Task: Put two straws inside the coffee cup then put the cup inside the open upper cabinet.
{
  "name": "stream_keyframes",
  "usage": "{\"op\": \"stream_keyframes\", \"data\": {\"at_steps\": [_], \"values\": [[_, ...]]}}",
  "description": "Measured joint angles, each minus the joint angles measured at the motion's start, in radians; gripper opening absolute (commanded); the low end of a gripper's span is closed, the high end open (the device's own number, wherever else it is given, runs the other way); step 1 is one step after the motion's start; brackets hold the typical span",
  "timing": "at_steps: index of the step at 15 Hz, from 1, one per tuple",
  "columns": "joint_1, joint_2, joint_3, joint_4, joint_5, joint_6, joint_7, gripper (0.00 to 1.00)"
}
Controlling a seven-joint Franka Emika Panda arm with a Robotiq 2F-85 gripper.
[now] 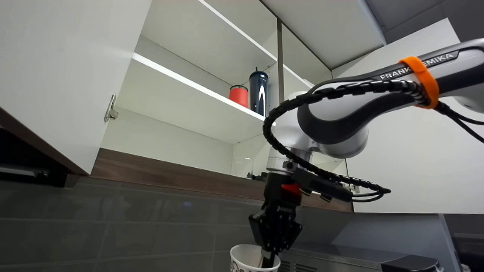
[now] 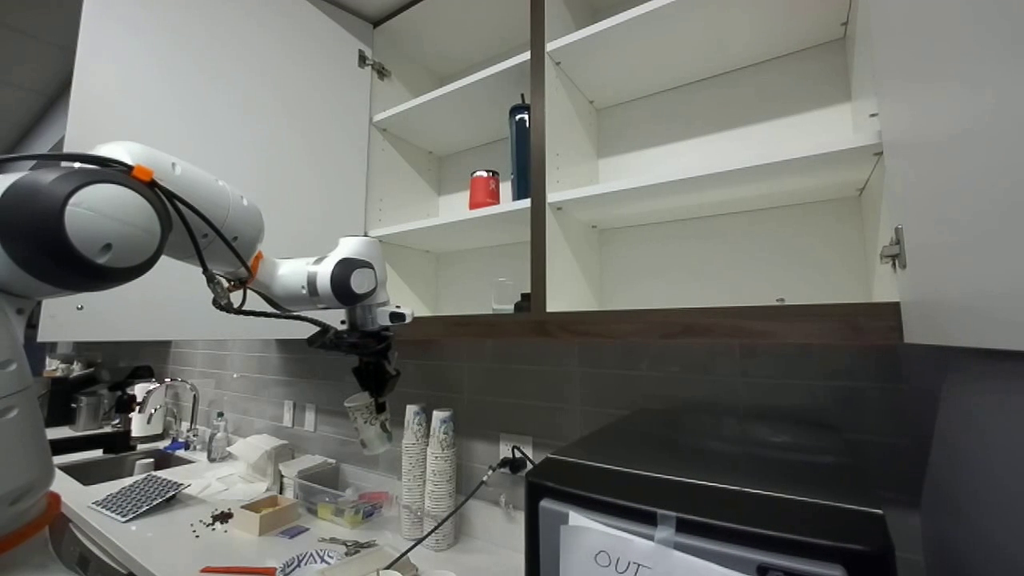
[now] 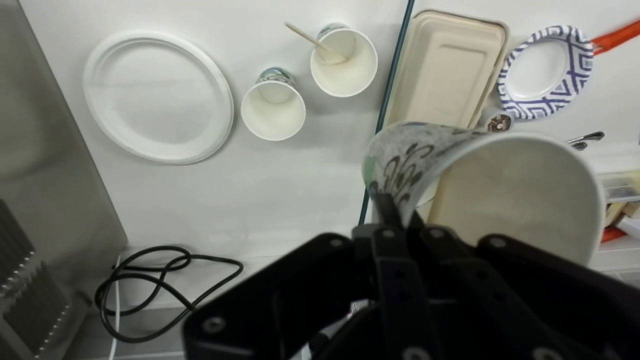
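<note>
Jaws of gripper clamped on one wall of cup; cup tilted, over counter, lower than cabinet. Risks: one-sided hold on thin wall may slip or buckle, tipping out any straws (none made out); rim might catch cabinet edge on lifting.

We see the white coffee cup, printed with dark scrollwork, held tilted in mid-air, lower than the upper cabinet. Its flat white doors stand open on white shelves above dark brown wood.
</note>
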Motion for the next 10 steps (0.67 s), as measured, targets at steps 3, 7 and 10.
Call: {"op": "stream_keyframes", "data": {"at_steps": [3,7,10], "values": [[0.011,0.0,0.003,0.003,0.025,0.0,-0.051,0.01],[0.063,-0.008,0.016,0.115,0.094,-0.017,-0.188,0.01],[0.08,0.002,0.029,0.248,0.099,-0.073,-0.227,0.01]]}}
